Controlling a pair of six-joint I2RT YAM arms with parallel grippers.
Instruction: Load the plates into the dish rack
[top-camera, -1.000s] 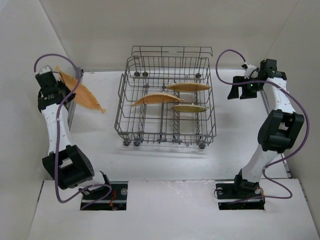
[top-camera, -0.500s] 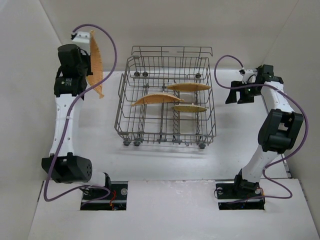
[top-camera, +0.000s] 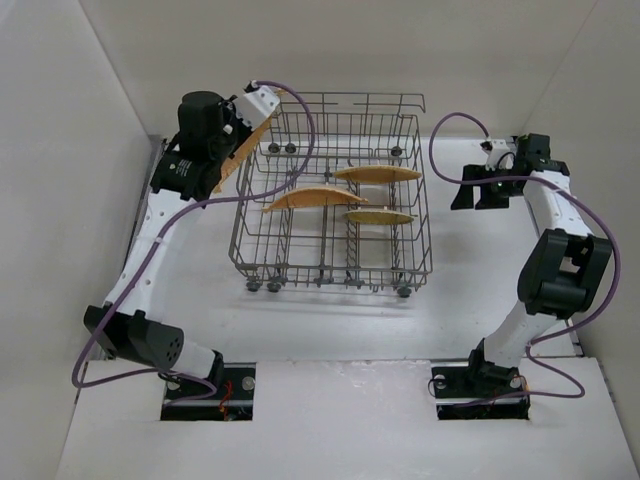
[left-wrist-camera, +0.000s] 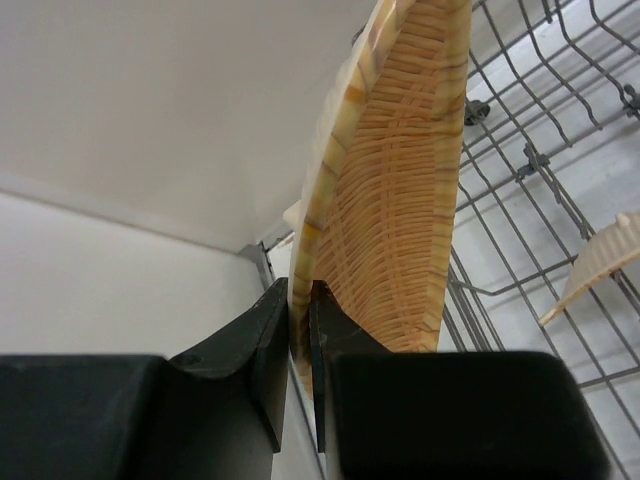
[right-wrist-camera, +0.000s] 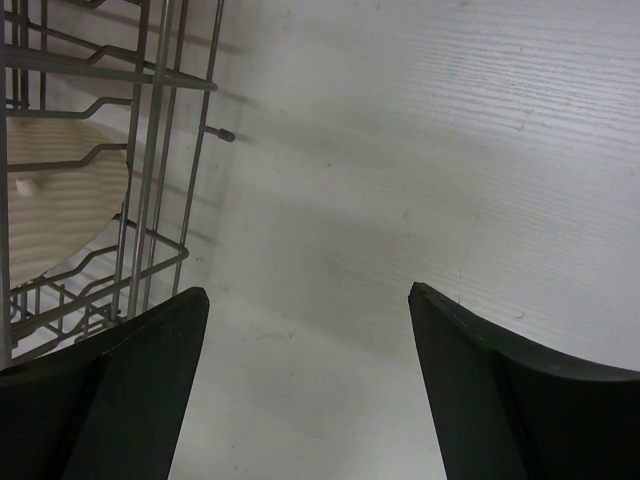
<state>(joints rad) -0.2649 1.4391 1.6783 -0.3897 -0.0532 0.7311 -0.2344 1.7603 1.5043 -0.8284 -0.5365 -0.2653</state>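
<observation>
My left gripper is shut on the rim of a woven orange-tan plate and holds it on edge over the back left corner of the grey wire dish rack. In the left wrist view the jaws pinch the plate beside the rack wires. Three plates stand in the rack: one at the back, one in the middle, one at the right. My right gripper is open and empty to the right of the rack; it also shows in the right wrist view.
White walls close in on the left, back and right. The rack's raised back rail stands right next to the held plate. In the right wrist view the rack's side with a plate inside is at the left.
My left arm has swung right with the plate, from the left wall to the rack's back left corner. The right gripper has barely moved.
</observation>
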